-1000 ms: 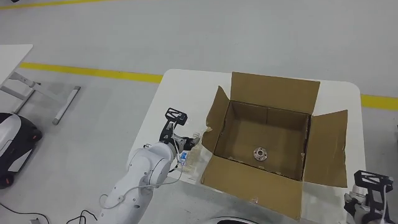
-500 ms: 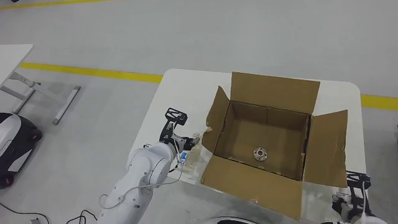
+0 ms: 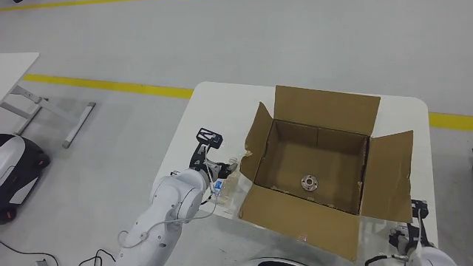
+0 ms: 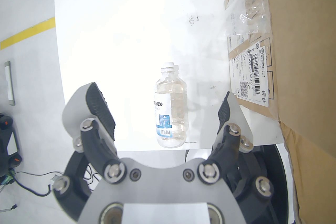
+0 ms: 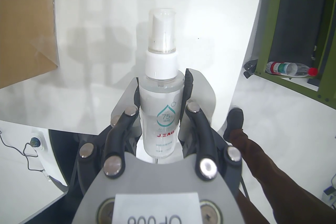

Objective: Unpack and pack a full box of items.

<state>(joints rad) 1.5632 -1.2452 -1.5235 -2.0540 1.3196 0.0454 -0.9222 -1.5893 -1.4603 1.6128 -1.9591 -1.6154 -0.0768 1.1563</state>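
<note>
- left gripper (image 4: 161, 98): jaws spread wide, holding nothing. The clear bottle (image 4: 171, 114) sits in line between the fingers, apart from both.
- clear bottle: small and ribbed, with a white-and-blue label carrying a barcode and dark lettering. It is on the tabletop (image 4: 118, 25) at the near edge, near the cardboard box (image 4: 302, 51).
- box side: white shipping stickers (image 4: 253, 72) with barcodes and a QR code, printed handling symbols, and crumpled clear tape (image 4: 246, 9).
- right gripper (image 5: 161, 85): pinching a spray bottle (image 5: 160, 117) by its body, over the tabletop beside a box flap.
- spray bottle: clear liquid, white collar, clear cap. The front has a teal droplet outline and red lettering.
- box is open with flaps out; a round metal part (image 3: 308, 183) lies on its floor.
</note>
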